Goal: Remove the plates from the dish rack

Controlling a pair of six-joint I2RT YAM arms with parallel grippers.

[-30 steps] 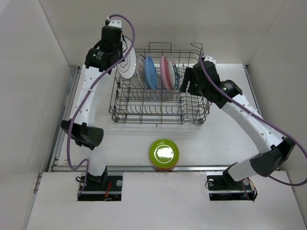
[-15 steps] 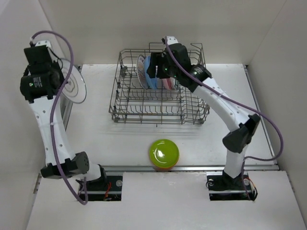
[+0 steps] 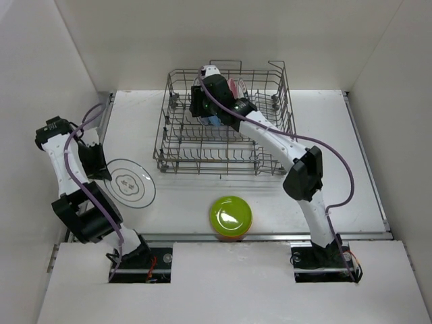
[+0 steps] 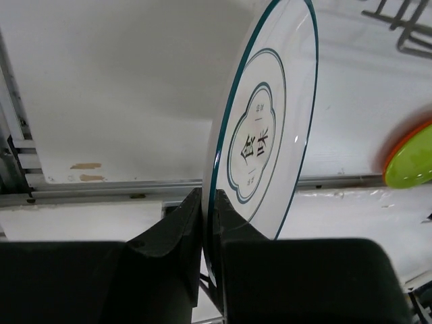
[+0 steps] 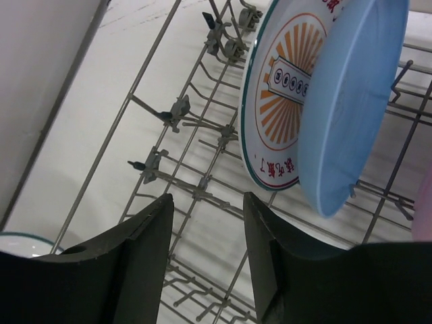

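Note:
My left gripper (image 3: 98,169) is shut on the rim of the white plate with the dark teal rim and lettered centre (image 3: 129,183), holding it low over the table's left side. In the left wrist view the fingers (image 4: 182,223) pinch that plate (image 4: 270,128). The grey wire dish rack (image 3: 226,152) stands at the back. My right gripper (image 3: 204,111) is open and empty above the rack's left part (image 5: 208,199). Just ahead of it stand the white plate with the orange centre (image 5: 280,88) and the blue plate (image 5: 351,101). A pink plate (image 3: 231,88) stands further right in the rack.
A lime green plate stacked on an orange plate (image 3: 231,217) sits at the table's near edge, also seen in the left wrist view (image 4: 412,162). White walls close in on the left, right and back. A metal rail runs along the near edge.
My left arm has swung the teal-rimmed plate from high at the left down to low over the table. My right gripper has moved left across the rack, to the orange-centred and blue plates.

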